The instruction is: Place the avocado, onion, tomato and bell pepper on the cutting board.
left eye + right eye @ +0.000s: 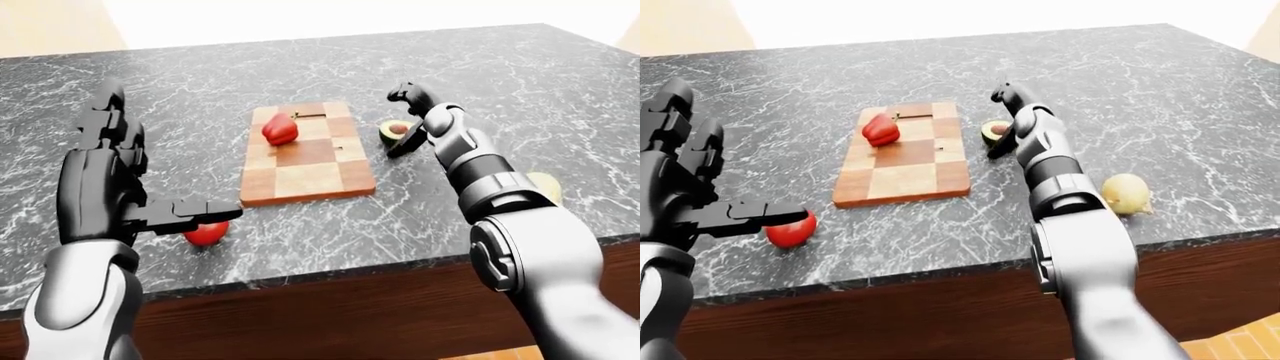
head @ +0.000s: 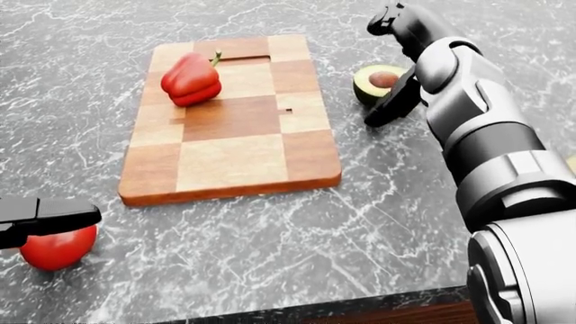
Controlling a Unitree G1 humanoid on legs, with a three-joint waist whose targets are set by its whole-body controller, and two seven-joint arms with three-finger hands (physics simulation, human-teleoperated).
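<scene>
We observe a checkered wooden cutting board point(image 2: 232, 142) lying flat on the dark marble counter point(image 1: 520, 82). The red bell pepper point(image 2: 191, 79) rests on the board, in its upper-left part in the head view, stem toward the top.

The halved avocado point(image 2: 378, 81), pit showing, sits on the counter just beside the board's right edge. Our right hand point(image 2: 396, 61) is over and beside it: one dark finger point(image 2: 392, 102) slants down along the avocado's right side, close to or touching it, while the rest arch above it. The fingers are apart, not closed around the fruit.

The tomato point(image 2: 57, 247) sits on the counter near the lower-left corner of the board, apart from it. Our left hand point(image 1: 105, 172) is raised beside it with fingers spread; one finger point(image 1: 190, 213) extends level just above the tomato, hiding its top.

The onion point(image 1: 1126, 193) lies on the counter at the right of the right-eye view, well apart from the board.
</scene>
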